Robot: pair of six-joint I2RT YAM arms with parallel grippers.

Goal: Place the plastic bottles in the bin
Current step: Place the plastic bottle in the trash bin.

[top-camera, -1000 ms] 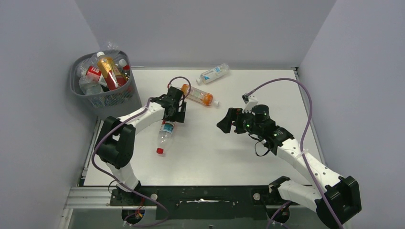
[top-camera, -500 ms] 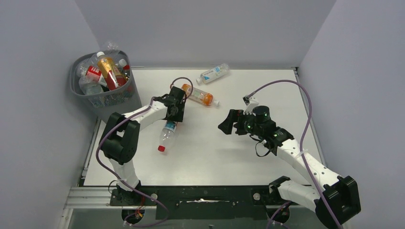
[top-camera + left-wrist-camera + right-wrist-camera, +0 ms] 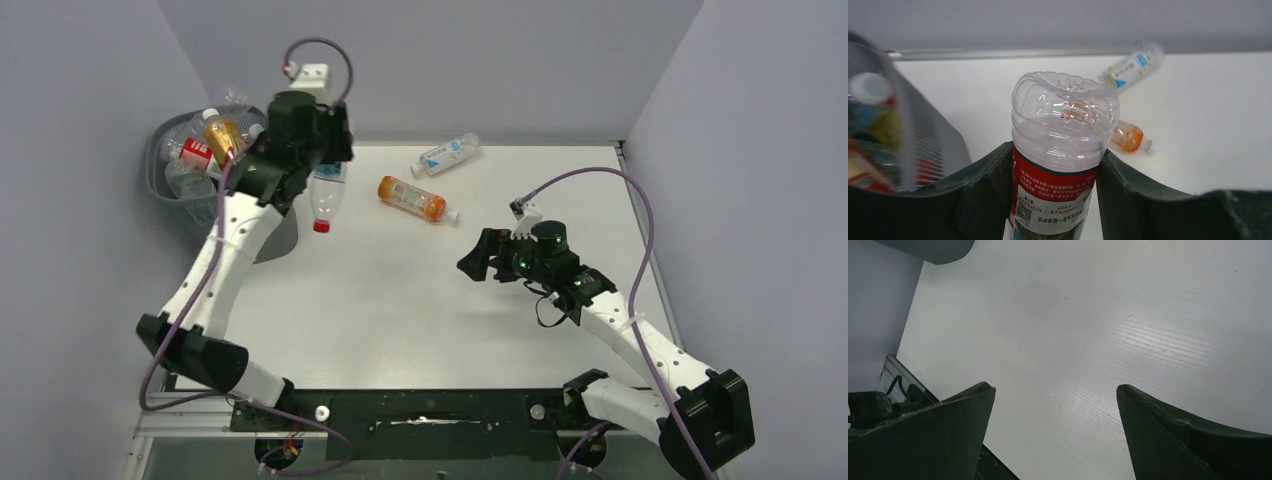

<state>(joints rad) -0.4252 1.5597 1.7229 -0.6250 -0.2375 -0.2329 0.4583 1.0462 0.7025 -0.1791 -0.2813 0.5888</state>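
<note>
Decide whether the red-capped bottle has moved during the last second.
Yes. Held by the left gripper, the red-capped bottle has gone up and left, away from the orange bottle, toward the bin.

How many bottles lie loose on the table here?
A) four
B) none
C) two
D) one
C: only the orange bottle and the white-labelled bottle lie on the table; the left gripper holds the red-labelled bottle.

The bin (image 3: 200, 213) stands at the upper left of the top view, with bottles (image 3: 215, 140) in it. Just right of it, the held bottle (image 3: 325, 196) hangs in the left gripper (image 3: 332, 165). At upper centre on the table (image 3: 400, 300) lie a near bottle (image 3: 410, 198) and, behind it, a far bottle (image 3: 447, 154).
</note>
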